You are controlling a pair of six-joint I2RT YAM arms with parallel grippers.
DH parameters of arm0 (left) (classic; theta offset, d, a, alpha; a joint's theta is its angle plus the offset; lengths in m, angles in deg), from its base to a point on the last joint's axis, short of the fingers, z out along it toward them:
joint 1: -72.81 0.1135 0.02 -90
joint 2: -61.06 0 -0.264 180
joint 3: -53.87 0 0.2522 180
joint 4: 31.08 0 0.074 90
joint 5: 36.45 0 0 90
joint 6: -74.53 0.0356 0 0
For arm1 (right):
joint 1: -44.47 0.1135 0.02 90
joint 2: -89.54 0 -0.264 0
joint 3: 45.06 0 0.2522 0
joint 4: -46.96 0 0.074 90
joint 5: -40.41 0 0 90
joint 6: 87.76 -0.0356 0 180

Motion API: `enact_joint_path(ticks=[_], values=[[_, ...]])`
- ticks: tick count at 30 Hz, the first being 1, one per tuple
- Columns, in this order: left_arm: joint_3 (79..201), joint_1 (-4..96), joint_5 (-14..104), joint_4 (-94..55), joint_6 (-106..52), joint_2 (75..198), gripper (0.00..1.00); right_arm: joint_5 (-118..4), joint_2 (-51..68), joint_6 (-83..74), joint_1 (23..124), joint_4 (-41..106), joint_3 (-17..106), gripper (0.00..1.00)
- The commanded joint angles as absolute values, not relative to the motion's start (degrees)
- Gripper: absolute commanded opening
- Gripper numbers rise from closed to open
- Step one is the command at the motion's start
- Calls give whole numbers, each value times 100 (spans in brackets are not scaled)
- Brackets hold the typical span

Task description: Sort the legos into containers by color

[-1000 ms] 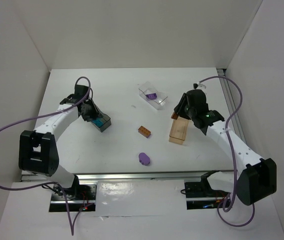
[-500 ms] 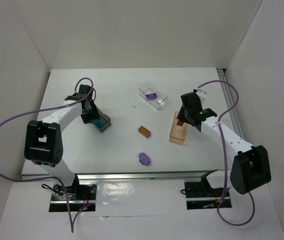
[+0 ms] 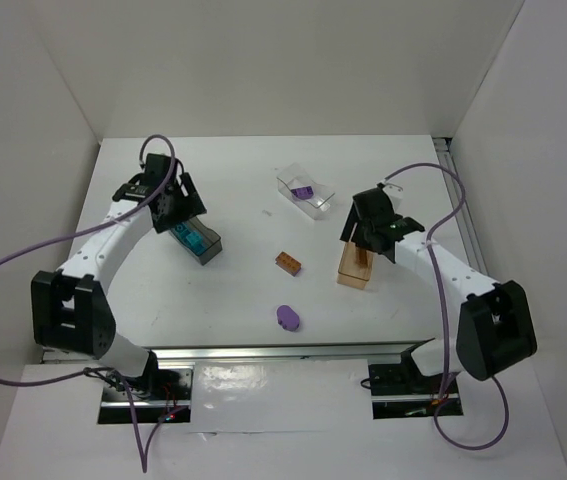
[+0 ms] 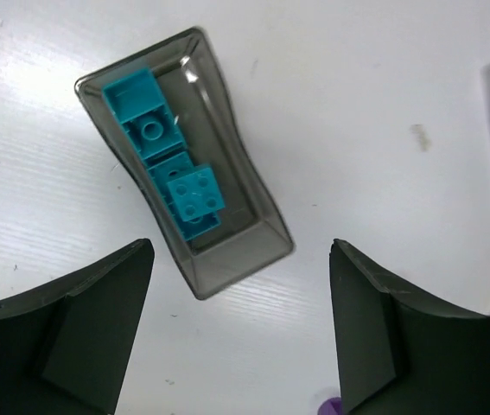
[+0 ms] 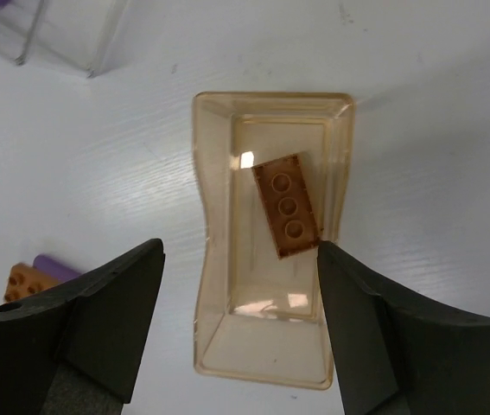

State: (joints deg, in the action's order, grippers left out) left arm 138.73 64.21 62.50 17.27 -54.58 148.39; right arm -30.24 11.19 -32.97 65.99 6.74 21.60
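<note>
The dark-grey container (image 4: 236, 251) (image 3: 206, 248) holds at least three teal legos (image 4: 194, 201) (image 4: 145, 121). My left gripper (image 4: 240, 259) (image 3: 181, 214) hangs open just above it, holding nothing. An orange-brown lego (image 5: 288, 206) lies inside the tan container (image 5: 262, 346) (image 3: 355, 268), and my right gripper (image 5: 238, 259) (image 3: 363, 238) stands open over that container, empty. A second orange-brown lego (image 3: 286, 263) (image 5: 22, 282) lies on the table at centre. The flat purple oval piece (image 3: 287, 317) lies nearer the front. The clear container (image 3: 315, 204) holds a purple lego (image 3: 303, 190).
White walls close in the table (image 3: 233, 290) on the left, back and right. A metal rail (image 3: 263, 352) runs along the near edge by the arm bases. Purple cables (image 3: 3, 270) loop out from both arms.
Both grippers have opened. The left one let a teal lego into the dark-grey container and lifted; the right one dropped an orange-brown lego into the tan container.
</note>
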Motion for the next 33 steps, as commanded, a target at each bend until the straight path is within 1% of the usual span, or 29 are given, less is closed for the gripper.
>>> enact_joint_path(ticks=[1, 3, 5, 7, 8, 12, 16, 17, 21, 26, 29, 31, 33], values=[[14208, 6289, 6163, 1784, -5317, 14334, 87, -3007, 1640, -2969, 7012, 963, 2266, 79], [14269, 6218, 6102, 1784, -5212, 14228, 85, -3401, 1641, -2398, 7460, 1350, 2336, 79], [14269, 6218, 6032, 1784, -5142, 14166, 85, -3622, 1414, -1776, 7942, 1361, 2555, 79], [14322, 6157, 5961, 1784, -5141, 14114, 84, -3807, 1046, -1413, 8260, 1159, 2819, 79], [14322, 6156, 5909, 1784, -5141, 14113, 84, -3808, 644, -1124, 8574, 1071, 3081, 79], [14252, 6156, 5839, 1662, -5028, 13999, 84, -3869, -142, -631, 9077, 947, 3383, 79], [14138, 6156, 5637, 1599, -5027, 13946, 76, -4089, -721, -515, 9149, 1149, 3672, 79], [14138, 6156, 5558, 1530, -4975, 13946, 76, -4159, -845, -515, 9149, 1097, 3742, 76], [14138, 6103, 5425, 1529, -4974, 13894, 75, -4028, -1389, -462, 9149, 1096, 3988, 72], [14138, 6103, 5372, 1529, -4922, 13894, 75, -3922, -1583, -462, 9149, 1201, 3989, 65], [14085, 6103, 5320, 1477, -4869, 13894, 75, -3861, -1654, -524, 9149, 1202, 3989, 65], [14085, 6103, 5320, 1476, -4869, 13894, 75, -3782, -1715, -576, 9149, 1254, 3989, 62], [14085, 6103, 5320, 1476, -4869, 13894, 75, -3782, -1716, -576, 9149, 1255, 3989, 56]])
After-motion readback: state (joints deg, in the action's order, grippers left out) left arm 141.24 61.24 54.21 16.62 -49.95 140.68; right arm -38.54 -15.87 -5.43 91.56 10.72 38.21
